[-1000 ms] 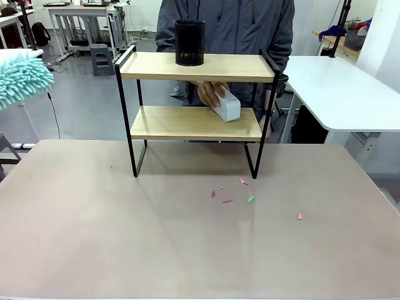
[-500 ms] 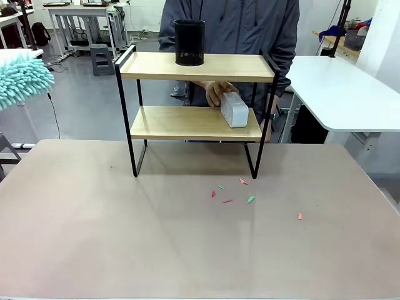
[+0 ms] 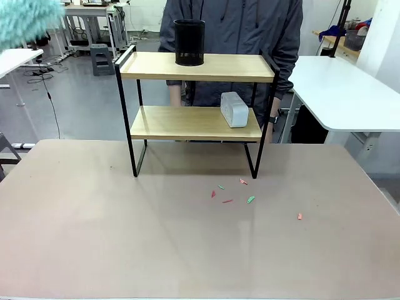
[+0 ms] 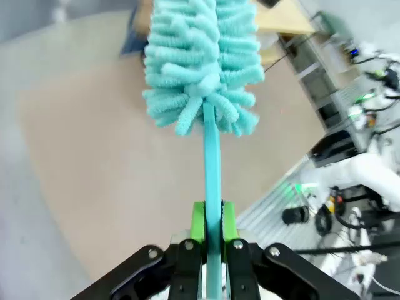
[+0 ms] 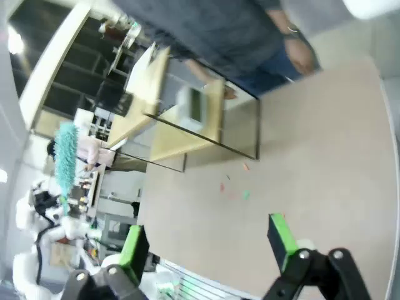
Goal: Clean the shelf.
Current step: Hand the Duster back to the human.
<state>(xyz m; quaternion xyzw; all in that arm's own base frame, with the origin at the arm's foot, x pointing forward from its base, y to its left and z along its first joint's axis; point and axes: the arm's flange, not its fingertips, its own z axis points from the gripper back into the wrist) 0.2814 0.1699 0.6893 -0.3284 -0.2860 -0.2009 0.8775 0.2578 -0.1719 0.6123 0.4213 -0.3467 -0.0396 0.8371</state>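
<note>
Your left claw [image 4: 213, 223] was clamped on the thin handle of the teal duster [image 4: 201, 62]. Your right claw [image 5: 207, 244] stood apart, empty. The shelf [image 3: 197, 122] sat midway along the bench's [image 3: 94, 237] far edge. It looked stiff but light on its thin frame, so sweep softly or steady it by a black upright, minding the black cup [image 3: 189, 42] and white box [image 3: 234, 109].

Shelf [image 3: 231, 66] — light wood boards, black metal frame, fluffy cloth duster [image 4: 200, 62], smooth table [image 3: 125, 237]
</note>
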